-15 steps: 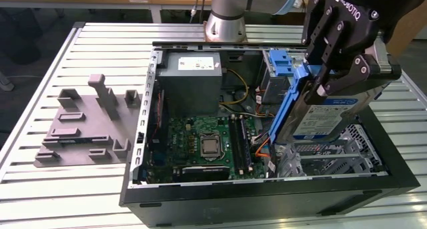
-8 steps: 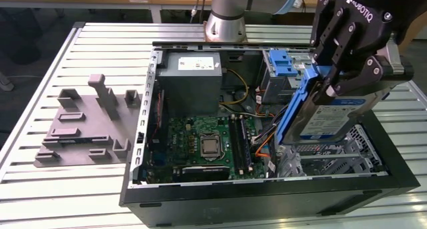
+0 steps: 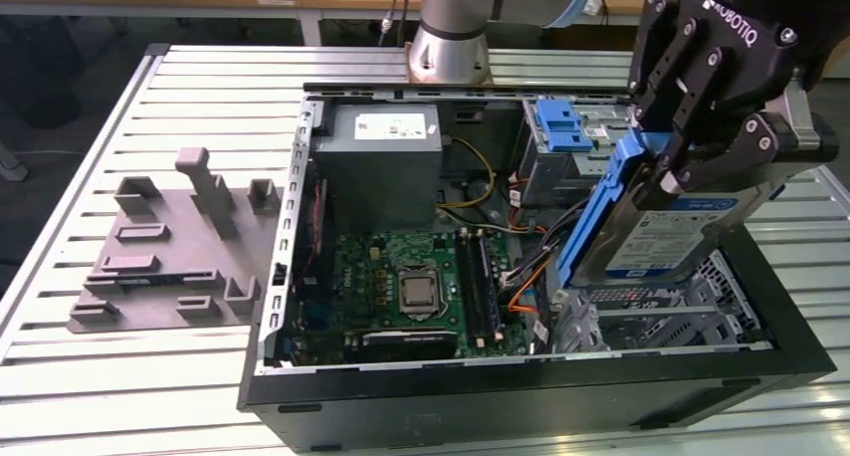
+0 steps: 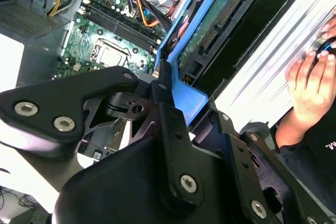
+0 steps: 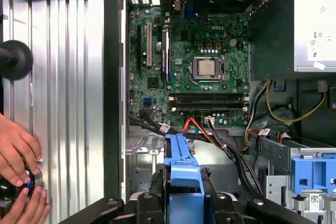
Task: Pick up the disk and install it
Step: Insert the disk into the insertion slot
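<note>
The hand [image 3: 691, 167] is pinching the disk [image 3: 660, 235] by its blue bracket, upper right of the exterior view. Disk's tilted over the open PC case [image 3: 505, 401].

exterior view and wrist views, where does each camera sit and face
Exterior view: off the arm, looking down into the open computer case; shows the arm, gripper shut on the disk.
First wrist view: on the arm, facing the motherboard past the gripper.
Second wrist view: on the arm, close behind the gripper.
Both wrist views share disk, motherboard, a person's hand.
</note>
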Available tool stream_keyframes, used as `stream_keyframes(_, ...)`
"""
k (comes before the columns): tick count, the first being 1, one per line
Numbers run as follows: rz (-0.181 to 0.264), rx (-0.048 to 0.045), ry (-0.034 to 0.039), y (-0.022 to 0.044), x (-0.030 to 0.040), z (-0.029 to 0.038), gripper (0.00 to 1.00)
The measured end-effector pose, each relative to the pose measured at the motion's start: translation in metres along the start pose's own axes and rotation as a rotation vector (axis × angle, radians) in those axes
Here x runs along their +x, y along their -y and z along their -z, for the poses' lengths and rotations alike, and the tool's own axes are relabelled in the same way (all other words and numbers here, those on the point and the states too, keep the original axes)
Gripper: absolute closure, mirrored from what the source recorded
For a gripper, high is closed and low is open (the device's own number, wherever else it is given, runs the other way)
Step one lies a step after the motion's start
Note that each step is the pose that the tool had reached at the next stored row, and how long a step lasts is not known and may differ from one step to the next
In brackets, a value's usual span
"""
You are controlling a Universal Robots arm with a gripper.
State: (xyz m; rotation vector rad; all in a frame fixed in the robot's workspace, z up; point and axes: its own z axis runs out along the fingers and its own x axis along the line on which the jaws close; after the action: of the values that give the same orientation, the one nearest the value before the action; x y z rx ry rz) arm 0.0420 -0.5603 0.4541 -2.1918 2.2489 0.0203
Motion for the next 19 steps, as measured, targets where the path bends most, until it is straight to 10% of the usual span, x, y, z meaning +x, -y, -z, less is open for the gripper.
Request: stream_keyframes(19,0.001,0.0,-0.0002,0.0236,0.0039,-0.0057,0.64)
